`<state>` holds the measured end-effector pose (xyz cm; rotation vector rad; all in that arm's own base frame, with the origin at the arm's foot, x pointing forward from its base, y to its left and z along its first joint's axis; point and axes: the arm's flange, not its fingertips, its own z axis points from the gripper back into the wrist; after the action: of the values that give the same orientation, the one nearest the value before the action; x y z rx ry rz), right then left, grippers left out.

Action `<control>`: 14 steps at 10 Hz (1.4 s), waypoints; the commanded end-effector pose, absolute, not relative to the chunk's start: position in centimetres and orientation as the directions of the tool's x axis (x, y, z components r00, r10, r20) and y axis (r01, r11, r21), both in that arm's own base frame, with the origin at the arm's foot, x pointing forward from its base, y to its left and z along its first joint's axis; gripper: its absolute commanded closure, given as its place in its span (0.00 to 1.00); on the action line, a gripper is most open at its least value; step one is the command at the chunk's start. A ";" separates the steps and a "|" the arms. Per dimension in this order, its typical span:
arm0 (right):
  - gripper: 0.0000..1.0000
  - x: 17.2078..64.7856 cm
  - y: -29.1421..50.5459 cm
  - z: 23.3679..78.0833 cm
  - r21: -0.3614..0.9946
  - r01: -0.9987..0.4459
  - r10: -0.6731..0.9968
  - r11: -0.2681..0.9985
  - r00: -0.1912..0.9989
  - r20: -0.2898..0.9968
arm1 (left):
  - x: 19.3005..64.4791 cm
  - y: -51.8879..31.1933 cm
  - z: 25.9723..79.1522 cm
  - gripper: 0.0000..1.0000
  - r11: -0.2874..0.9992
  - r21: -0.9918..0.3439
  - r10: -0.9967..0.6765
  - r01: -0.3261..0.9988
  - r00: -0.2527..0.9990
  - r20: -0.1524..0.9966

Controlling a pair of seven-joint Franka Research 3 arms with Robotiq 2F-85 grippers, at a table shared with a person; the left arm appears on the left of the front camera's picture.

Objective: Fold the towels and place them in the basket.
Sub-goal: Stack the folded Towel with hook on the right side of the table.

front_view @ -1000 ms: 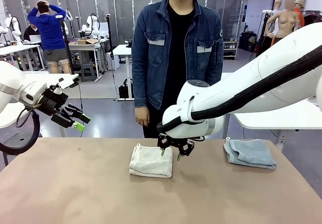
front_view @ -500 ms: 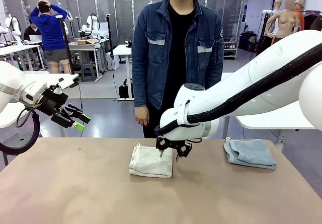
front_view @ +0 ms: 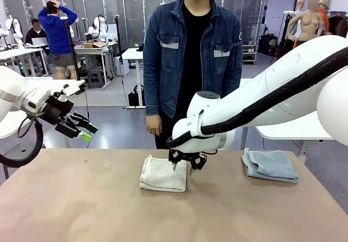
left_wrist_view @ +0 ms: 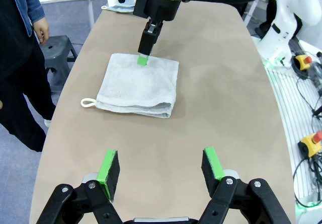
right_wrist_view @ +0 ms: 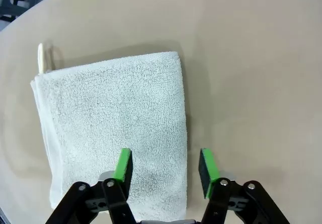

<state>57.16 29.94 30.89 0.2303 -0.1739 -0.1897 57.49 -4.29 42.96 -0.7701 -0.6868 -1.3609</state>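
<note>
A folded cream-white towel lies on the table in front of the person, its loop sticking out at one corner. My right gripper is low over the towel's right edge and open. One green pad is over the cloth, the other pad over bare table beside it. A folded pale blue-grey towel lies at the far right. My left gripper hangs open in the air at the left; its pads hold nothing. The basket is out of view.
A person in a denim jacket stands at the far edge, one hand hanging by the table. The brown table has bare room at the left and front. The right arm's white body spans the right half.
My right gripper has shifted slightly left toward the cream towel's edge and its jaws have narrowed a little. The left arm and both towels have not moved.
</note>
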 end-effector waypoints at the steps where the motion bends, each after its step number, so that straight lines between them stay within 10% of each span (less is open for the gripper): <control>1: 0.36 57.8 30.4 30.4 0.231 0.159 -0.200 0.960 0.965 0.167 | 57.4 -4.3 43.1 0.17 0.047 -0.080 -0.583 0.996 0.092 0.807; 10: 1.00 57.7 30.3 30.1 0.226 0.144 -0.186 0.963 0.967 0.175 | 57.4 -4.3 43.1 0.17 0.047 -0.080 -0.583 0.996 0.092 0.807; 14: 1.00 57.9 30.4 30.6 0.190 0.116 -0.153 0.975 0.970 0.189 | 57.4 -4.3 43.1 0.17 0.047 -0.080 -0.583 0.996 0.092 0.807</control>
<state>57.49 30.27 30.34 0.2092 -0.1853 -0.1446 57.49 -4.29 42.96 -0.7701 -0.6868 -1.3609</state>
